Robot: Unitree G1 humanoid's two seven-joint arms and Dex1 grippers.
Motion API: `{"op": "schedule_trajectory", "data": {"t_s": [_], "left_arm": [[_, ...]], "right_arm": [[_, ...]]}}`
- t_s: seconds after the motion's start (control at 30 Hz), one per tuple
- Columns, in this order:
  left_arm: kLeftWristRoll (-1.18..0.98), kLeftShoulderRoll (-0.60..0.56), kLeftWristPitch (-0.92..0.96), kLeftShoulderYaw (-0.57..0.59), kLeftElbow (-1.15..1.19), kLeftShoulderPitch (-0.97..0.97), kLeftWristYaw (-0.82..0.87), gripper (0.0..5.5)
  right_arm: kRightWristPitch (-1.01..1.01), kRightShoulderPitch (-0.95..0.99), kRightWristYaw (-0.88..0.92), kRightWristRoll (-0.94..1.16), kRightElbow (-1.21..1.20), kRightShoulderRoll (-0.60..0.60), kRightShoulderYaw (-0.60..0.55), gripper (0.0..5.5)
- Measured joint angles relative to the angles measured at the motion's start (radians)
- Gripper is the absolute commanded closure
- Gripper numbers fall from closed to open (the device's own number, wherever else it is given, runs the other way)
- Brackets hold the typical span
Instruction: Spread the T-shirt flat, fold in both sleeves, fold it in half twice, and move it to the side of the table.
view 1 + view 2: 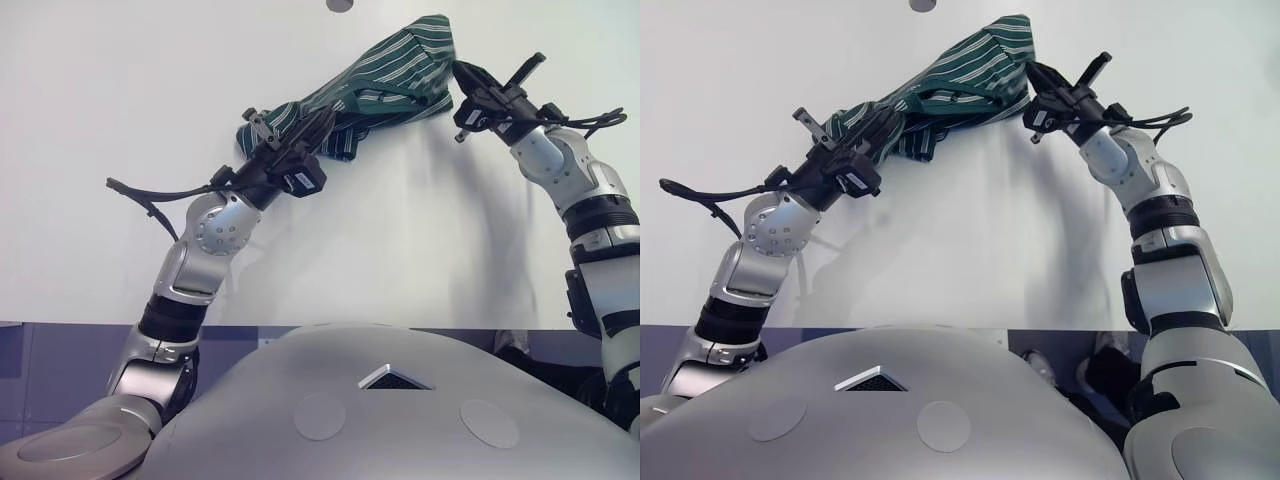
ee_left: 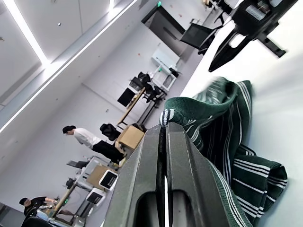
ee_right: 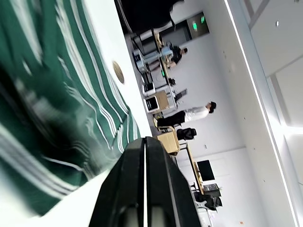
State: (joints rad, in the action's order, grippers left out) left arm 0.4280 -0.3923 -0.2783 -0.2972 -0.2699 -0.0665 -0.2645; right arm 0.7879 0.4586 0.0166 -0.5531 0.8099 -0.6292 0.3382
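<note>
**Striped T-shirt strung between two arms**

Both arms reach forward over the white counter, elbows bent and wrists angled in toward each other. The left tool is clenched on a fold at the near end of the green striped T-shirt. The right tool — lower and farther out — is pinched shut on the opposite end. The shirt hangs bunched between them. The counter's near edge runs below the elbows, with white surface between it and the cloth — a small grey disc sits at the far side.

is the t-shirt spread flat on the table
No, the T-shirt is bunched up between the left gripper and right gripper, not spread flat.
</note>
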Motion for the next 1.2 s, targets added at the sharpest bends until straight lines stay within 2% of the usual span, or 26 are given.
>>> {"op": "schedule_trajectory", "data": {"t_s": [0.17,0.27,0.43,0.57,0.7,1.2], "left_arm": [[-0.010,0.008,0.010,0.057,0.001,0.007,0.021,5.50],[-0.037,0.016,0.011,0.077,0.001,0.019,0.021,5.50],[-0.039,0.025,0.011,0.077,0.001,0.039,0.021,5.50],[-0.039,0.028,0.011,0.077,0.000,0.039,0.020,5.50],[-0.039,0.028,0.010,0.077,0.000,0.039,0.019,5.50],[-0.039,0.036,0.008,0.073,0.000,0.040,0.015,5.50]], "right_arm": [[-0.004,-0.041,-0.096,0.083,-0.167,-0.051,-0.058,5.48],[-0.017,-0.072,-0.201,0.119,-0.215,-0.061,-0.050,5.48],[-0.068,-0.113,-0.313,0.114,-0.217,-0.041,-0.001,4.61],[-0.105,-0.110,-0.305,0.072,-0.191,-0.020,0.010,4.61],[-0.133,-0.101,-0.278,0.038,-0.156,0.000,0.017,3.69],[-0.172,-0.016,-0.109,-0.005,-0.045,0.064,0.016,3.69]]}}
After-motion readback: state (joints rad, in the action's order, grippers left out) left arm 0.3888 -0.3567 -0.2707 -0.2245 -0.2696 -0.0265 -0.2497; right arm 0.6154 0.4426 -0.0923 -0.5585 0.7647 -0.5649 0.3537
